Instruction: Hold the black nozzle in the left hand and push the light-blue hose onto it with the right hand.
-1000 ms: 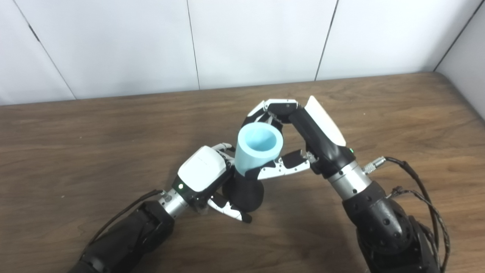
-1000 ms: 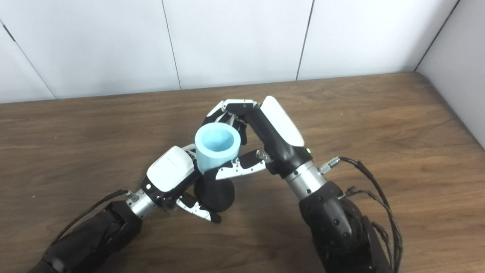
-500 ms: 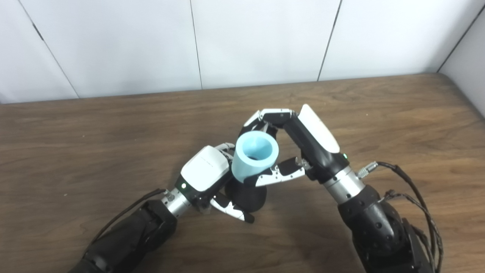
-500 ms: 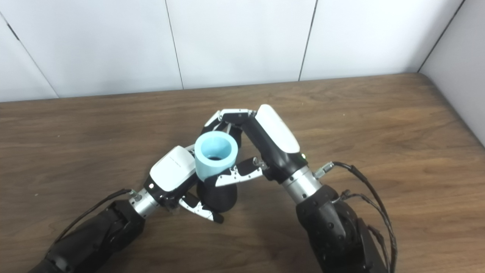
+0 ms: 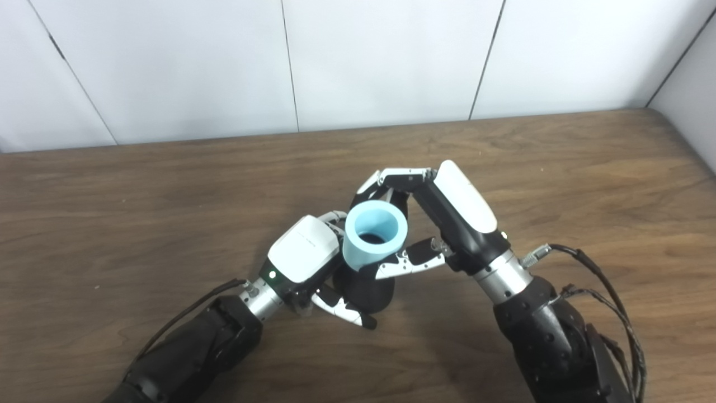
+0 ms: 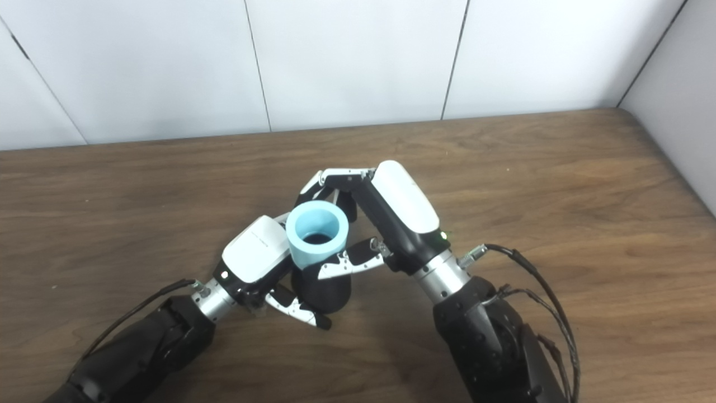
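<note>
Table of dark wood fills the scene, its far edge meeting a white panelled wall. Near the table's middle, somewhat toward its near edge, the two hands meet. The right hand has its fingers curled behind the light-blue hose and its thumb across the front, gripping it. The hose stands close to upright, its long axis leaning slightly, open mouth facing up toward the cameras and lower end seated over the black nozzle. The left hand clasps the nozzle from the left, its wide end resting low by the tabletop.
</note>
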Available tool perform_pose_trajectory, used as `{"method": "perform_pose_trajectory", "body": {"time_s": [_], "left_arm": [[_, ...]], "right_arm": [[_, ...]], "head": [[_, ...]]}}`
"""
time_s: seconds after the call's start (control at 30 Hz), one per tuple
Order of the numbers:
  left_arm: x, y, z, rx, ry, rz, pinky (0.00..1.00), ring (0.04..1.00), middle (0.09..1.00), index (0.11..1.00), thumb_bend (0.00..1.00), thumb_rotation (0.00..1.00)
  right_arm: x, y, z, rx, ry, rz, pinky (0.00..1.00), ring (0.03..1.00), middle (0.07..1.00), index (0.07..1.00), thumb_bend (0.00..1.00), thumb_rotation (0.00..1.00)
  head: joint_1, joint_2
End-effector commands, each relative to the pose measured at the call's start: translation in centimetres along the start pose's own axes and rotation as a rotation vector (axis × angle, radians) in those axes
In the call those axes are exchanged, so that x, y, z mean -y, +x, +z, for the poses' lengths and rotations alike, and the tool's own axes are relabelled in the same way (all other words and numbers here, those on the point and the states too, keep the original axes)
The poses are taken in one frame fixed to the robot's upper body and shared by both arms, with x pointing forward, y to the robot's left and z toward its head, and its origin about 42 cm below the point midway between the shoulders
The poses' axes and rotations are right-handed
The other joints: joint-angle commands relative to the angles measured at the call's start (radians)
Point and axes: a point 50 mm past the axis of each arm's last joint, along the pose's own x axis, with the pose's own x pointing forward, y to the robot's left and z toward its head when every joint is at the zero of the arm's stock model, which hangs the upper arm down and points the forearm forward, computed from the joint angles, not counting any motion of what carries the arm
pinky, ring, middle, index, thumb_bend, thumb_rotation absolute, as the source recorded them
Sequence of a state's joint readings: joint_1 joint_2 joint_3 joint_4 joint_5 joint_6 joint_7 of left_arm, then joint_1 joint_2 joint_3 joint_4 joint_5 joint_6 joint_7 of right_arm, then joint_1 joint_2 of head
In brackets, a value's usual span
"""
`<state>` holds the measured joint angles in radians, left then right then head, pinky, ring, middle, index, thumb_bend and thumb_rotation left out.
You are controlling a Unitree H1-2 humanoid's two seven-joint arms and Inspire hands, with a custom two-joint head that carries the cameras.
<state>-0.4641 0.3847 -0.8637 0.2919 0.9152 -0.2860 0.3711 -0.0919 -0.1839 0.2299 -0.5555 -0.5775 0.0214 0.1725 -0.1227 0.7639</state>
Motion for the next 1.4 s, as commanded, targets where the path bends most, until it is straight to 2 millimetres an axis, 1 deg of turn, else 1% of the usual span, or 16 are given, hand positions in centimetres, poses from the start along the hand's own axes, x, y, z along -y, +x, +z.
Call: {"method": "perform_pose_trajectory", "body": {"time_s": [0.0, 0.07, 0.2, 0.23, 0.4, 0.53, 0.77, 0.93, 1.23, 1.37], "left_arm": [[9.1, -5.8, 5.7, 0.074, -0.037, -0.477, 0.77, 0.491, 0.442, 0.527, 0.51, 0.0], [9.2, -5.9, 5.7, 0.076, -0.036, -0.472, 0.77, 0.488, 0.44, 0.528, 0.51, 0.0], [9.3, -5.9, 5.7, 0.077, -0.033, -0.469, 0.77, 0.489, 0.441, 0.527, 0.51, 0.0], [9.4, -5.9, 5.7, 0.076, -0.034, -0.47, 0.77, 0.492, 0.444, 0.526, 0.51, 0.0], [9.6, -6.0, 5.7, 0.075, -0.037, -0.465, 0.77, 0.493, 0.447, 0.525, 0.51, 0.0], [9.6, -6.0, 5.7, 0.079, -0.032, -0.461, 0.76, 0.476, 0.442, 0.525, 0.51, 0.0], [9.6, -6.0, 5.8, 0.082, -0.027, -0.456, 0.75, 0.463, 0.438, 0.524, 0.51, 0.0], [9.5, -6.1, 5.8, 0.086, -0.021, -0.461, 0.76, 0.487, 0.448, 0.529, 0.51, 0.0], [9.5, -6.1, 5.9, 0.091, -0.021, -0.452, 0.76, 0.471, 0.443, 0.526, 0.51, 0.0], [9.5, -6.0, 5.9, 0.09, -0.015, -0.454, 0.75, 0.469, 0.443, 0.527, 0.51, 0.0]], "right_arm": [[1.2, 0.9, 1.1, 0.105, -0.036, -0.084, 0.25, 0.369, 0.484, 0.526, 0.51, 0.0], [1.2, 0.9, 1.1, 0.105, -0.039, -0.085, 0.25, 0.369, 0.482, 0.531, 0.51, 0.0], [1.4, 1.0, 1.1, 0.11, -0.042, -0.088, 0.26, 0.374, 0.479, 0.534, 0.51, 0.0], [1.5, 1.0, 1.1, 0.11, -0.043, -0.088, 0.27, 0.382, 0.479, 0.531, 0.51, 0.0], [1.7, 1.1, 1.1, 0.106, -0.04, -0.091, 0.3, 0.401, 0.48, 0.515, 0.52, 0.0], [1.9, 1.2, 1.2, 0.106, -0.049, -0.093, 0.31, 0.404, 0.483, 0.51, 0.52, 0.0], [2.0, 1.2, 1.3, 0.097, -0.052, -0.079, 0.3, 0.394, 0.484, 0.529, 0.51, 0.0], [2.1, 1.2, 1.1, 0.093, -0.056, -0.075, 0.3, 0.394, 0.482, 0.532, 0.51, 0.0], [2.3, 1.1, 1.1, 0.063, -0.084, -0.032, 0.3, 0.396, 0.481, 0.531, 0.51, 0.0], [2.3, 1.1, 1.2, 0.036, -0.134, 0.001, 0.26, 0.374, 0.467, 0.546, 0.51, 0.0]], "head": [[-0.001, 0.001], [-0.006, -0.011], [-0.006, -0.011], [-0.007, -0.019], [-0.009, -0.028], [-0.012, -0.03], [-0.01, -0.029], [-0.012, -0.028], [-0.013, -0.025], [-0.013, -0.031]]}}
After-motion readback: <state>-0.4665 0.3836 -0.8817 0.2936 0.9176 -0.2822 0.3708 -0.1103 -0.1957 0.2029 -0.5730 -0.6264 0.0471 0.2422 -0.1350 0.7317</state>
